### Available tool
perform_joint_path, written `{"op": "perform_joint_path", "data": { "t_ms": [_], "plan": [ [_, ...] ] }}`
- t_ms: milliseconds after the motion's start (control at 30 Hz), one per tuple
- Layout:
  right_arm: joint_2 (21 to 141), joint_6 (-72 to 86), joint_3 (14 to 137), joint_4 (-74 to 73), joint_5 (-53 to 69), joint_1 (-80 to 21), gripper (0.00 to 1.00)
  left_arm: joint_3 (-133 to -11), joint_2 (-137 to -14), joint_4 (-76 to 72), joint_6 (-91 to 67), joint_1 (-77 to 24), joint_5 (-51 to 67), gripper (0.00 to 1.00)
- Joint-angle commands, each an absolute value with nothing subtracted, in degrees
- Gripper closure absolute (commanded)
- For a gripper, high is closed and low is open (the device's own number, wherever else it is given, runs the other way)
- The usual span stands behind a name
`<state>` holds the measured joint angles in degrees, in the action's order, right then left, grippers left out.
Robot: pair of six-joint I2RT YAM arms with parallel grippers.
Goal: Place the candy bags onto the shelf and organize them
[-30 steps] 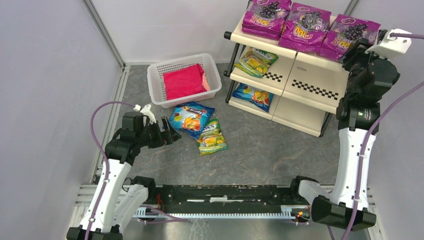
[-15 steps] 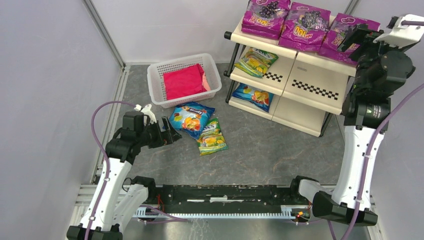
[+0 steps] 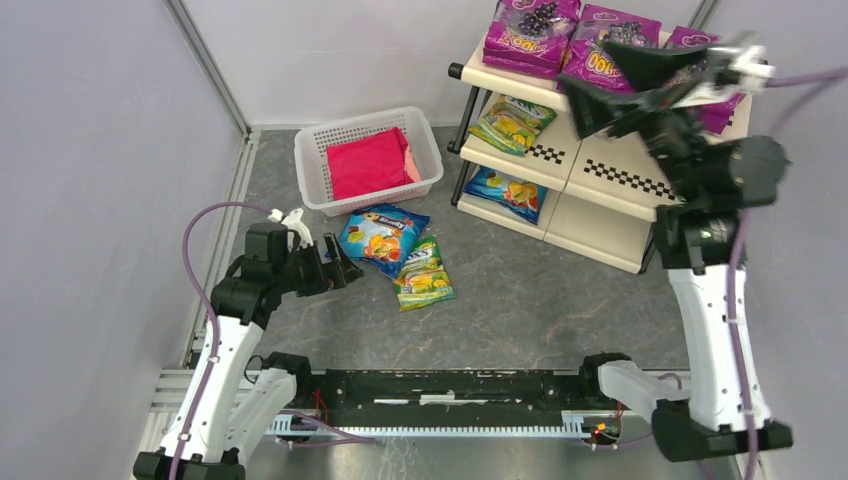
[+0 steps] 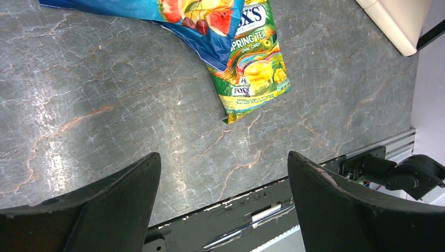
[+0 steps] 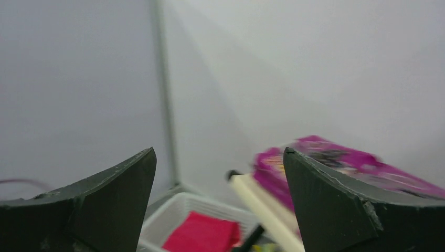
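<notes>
The cream shelf (image 3: 620,165) stands at the back right. Its top tier holds purple grape bags (image 3: 530,28), one partly hidden behind my right gripper. A green-yellow bag (image 3: 512,122) lies on the middle tier and a blue bag (image 3: 505,192) on the bottom tier. A blue bag (image 3: 382,236) and a green-yellow bag (image 3: 424,272) lie on the floor, the blue overlapping the green (image 4: 254,68). My left gripper (image 3: 345,268) is open and empty, low, just left of them. My right gripper (image 3: 592,75) is open and empty, raised over the top tier. The right wrist view shows a blurred purple bag (image 5: 336,157).
A white lattice basket (image 3: 318,150) with a pink cloth (image 3: 368,162) stands behind the floor bags; it also shows in the right wrist view (image 5: 183,210). Grey walls close in left, back and right. The black base rail (image 3: 450,385) runs along the near edge.
My right arm has swung its gripper left from the right end of the top tier, now pointing across the shelf. The left arm and all bags have not moved.
</notes>
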<state>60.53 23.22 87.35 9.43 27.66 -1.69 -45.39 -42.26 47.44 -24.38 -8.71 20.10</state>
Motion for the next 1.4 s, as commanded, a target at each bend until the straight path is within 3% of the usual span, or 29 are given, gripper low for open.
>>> {"op": "perform_joint_path", "data": {
  "t_ms": [0, 200, 333, 633, 833, 1100, 1233, 1367],
  "plan": [
    [64.5, 23.9, 84.4, 13.4, 34.2, -17.9, 0.02, -46.6, -41.8, 45.5, -22.8, -8.5, 22.5, 0.04],
    [69.5, 13.9, 70.8, 10.0, 21.6, -43.5, 0.02, -43.0, -41.8, 41.9, -27.1, -8.5, 27.6, 0.03],
    [73.2, 15.0, 60.6, 9.4, 12.7, -49.9, 0.02, -39.4, -41.7, 39.1, -31.1, -8.5, 29.3, 0.04],
    [72.4, 10.1, 44.0, 5.0, -1.9, -50.6, 0.02, -35.2, -43.2, 34.4, -38.8, -8.5, 26.2, 0.05],
    [72.9, 5.5, 40.3, 3.8, -2.5, -50.6, 0.02, -25.6, -48.6, 16.9, -48.8, -8.8, 36.1, 0.07],
    [72.6, 1.0, 39.7, 4.2, -2.5, -50.6, 0.02, -21.1, -57.1, 5.1, -55.0, -20.5, 24.7, 0.09],
    [72.6, 0.5, 38.4, 5.0, -2.0, -50.5, 0.02, -20.7, -64.3, -0.3, -57.0, -26.1, 17.7, 0.15],
    [71.6, -1.2, 37.1, 5.0, -2.5, -50.5, 0.02, -20.1, -72.3, -7.3, -59.1, -27.1, 16.6, 0.32]
  ]
}}
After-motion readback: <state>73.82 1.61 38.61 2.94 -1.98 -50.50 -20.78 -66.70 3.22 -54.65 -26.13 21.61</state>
